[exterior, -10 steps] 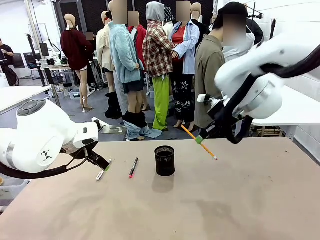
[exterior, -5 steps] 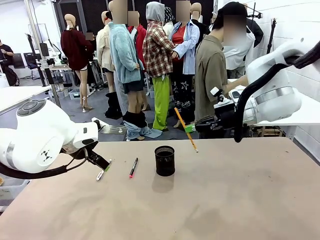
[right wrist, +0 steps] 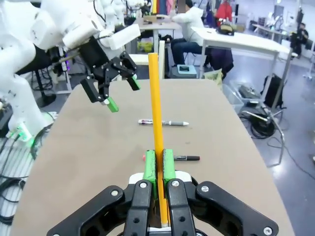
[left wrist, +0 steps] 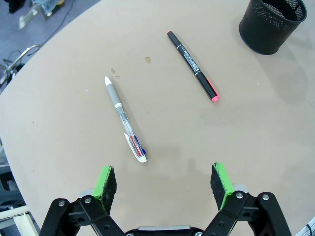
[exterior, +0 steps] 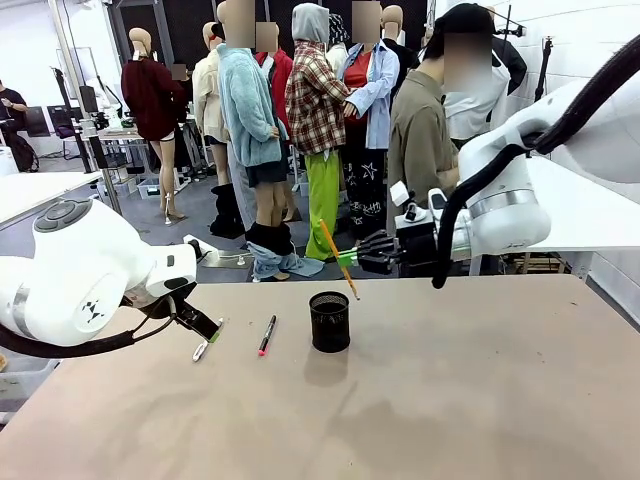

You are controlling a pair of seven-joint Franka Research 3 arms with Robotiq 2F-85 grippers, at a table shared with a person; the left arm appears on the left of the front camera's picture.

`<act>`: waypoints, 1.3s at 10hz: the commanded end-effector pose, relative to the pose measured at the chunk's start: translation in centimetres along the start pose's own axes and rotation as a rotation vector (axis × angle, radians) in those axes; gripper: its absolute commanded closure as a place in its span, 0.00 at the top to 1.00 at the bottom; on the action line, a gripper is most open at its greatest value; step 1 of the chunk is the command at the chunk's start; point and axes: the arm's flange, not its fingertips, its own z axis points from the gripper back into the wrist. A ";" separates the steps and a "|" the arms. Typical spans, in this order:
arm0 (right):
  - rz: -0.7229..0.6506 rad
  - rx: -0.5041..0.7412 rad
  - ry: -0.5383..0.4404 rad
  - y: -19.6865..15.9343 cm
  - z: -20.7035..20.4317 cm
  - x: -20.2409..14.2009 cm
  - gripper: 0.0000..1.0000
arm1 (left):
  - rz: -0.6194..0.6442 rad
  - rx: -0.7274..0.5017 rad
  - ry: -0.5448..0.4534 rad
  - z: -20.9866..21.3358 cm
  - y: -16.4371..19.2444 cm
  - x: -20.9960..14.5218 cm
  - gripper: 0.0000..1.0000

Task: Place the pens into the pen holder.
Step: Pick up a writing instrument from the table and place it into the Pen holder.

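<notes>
- My right gripper (exterior: 350, 258) is clamped on the pencil (exterior: 335, 250). It's tilted, with the lower tip right by the pen holder (exterior: 330, 322), in the air just right of its rim.
- The holder's mouth sits a touch left of the tip, so I reckon I nudge left, then lower.
- My left gripper (left wrist: 164, 182) hangs spread wide over the white pen (left wrist: 125, 120), with the marker (left wrist: 193, 66) beside it.

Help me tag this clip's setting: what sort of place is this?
Probably a robotics lab or workshop: a white robot arm works at a plain brown table, its right hand holding a pencil near a mesh pen holder. Farther off are more work tables, a seated person and floor cables.
</notes>
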 end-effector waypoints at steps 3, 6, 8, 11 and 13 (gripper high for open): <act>0.000 0.000 0.000 0.0 0.0 0.0 0.00 | 0.003 0.000 -0.001 0.0 0.1 -0.1 1.00; 0.012 -0.020 0.008 -0.1 -0.1 0.2 0.00 | 0.003 0.000 -0.001 0.0 0.1 -0.1 1.00; 0.037 0.036 -0.037 -1.3 -1.2 0.0 0.00 | 0.003 0.000 -0.001 0.0 0.1 -0.1 1.00; 0.077 0.121 -0.071 -2.7 -3.0 0.6 0.00 | 0.003 0.000 -0.001 0.0 0.1 -0.1 1.00; 0.094 0.183 -0.066 -3.7 -4.2 -0.3 0.00 | 0.003 0.000 -0.001 0.0 0.1 -0.1 1.00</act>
